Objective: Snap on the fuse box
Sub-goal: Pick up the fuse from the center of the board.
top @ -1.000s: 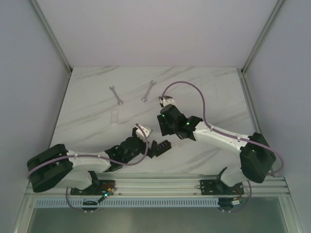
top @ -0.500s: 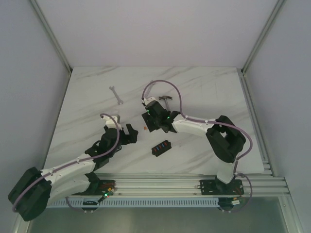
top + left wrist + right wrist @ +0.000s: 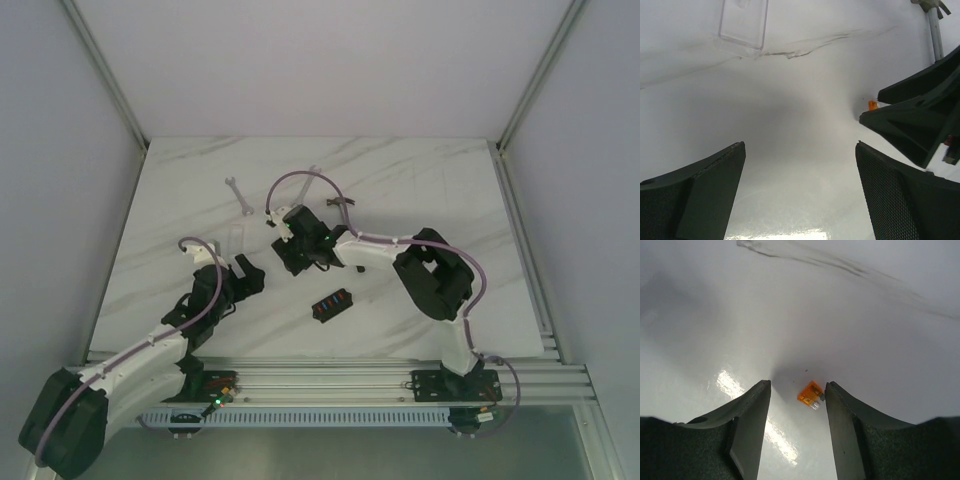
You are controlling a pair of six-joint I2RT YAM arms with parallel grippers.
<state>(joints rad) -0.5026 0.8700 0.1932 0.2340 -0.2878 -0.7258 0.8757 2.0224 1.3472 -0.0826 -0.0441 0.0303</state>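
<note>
Straddling a loose orange fuse [image 3: 810, 394], right end effector [image 3: 797, 386] sits parted; left end effector [image 3: 800, 146] gapes wide.

You are operating in a robotics lab test cell: white panels [image 3: 320, 60] are enclosing a marble-patterned table [image 3: 440, 180], an aluminium rail [image 3: 330, 380] is running along its near edge, and 2 wrenches are lying on the top.
</note>
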